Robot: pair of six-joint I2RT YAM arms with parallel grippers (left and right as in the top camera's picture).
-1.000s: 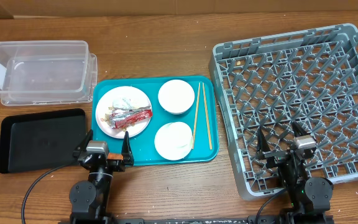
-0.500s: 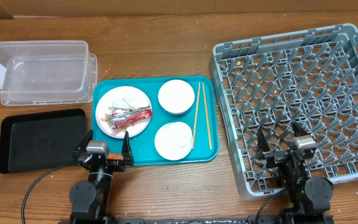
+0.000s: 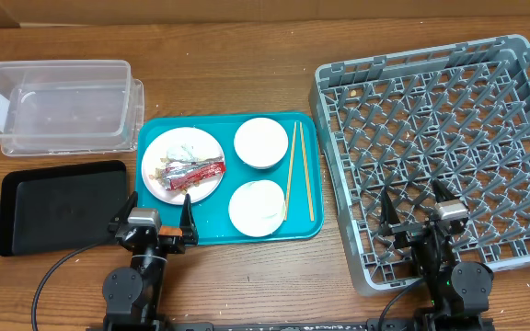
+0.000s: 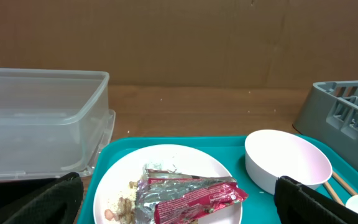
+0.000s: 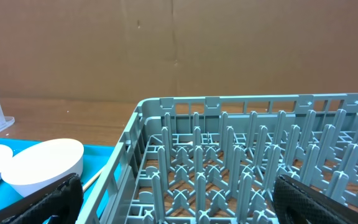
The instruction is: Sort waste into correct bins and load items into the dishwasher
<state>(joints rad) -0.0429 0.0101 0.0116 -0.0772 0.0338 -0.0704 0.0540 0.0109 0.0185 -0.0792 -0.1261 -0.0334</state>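
Note:
A white plate on the teal tray holds a red shiny wrapper, a white paper ball and rice scraps. Two white bowls and chopsticks lie beside it. The clear tub and black tray are at the left. The grey rack is at the right. My left gripper is open and empty at the teal tray's near edge; the wrapper lies ahead of it. My right gripper is open and empty over the rack's near edge.
The left wrist view shows the clear tub at the left and one bowl at the right. The right wrist view shows a bowl left of the rack wall. A brown cardboard wall stands behind the table.

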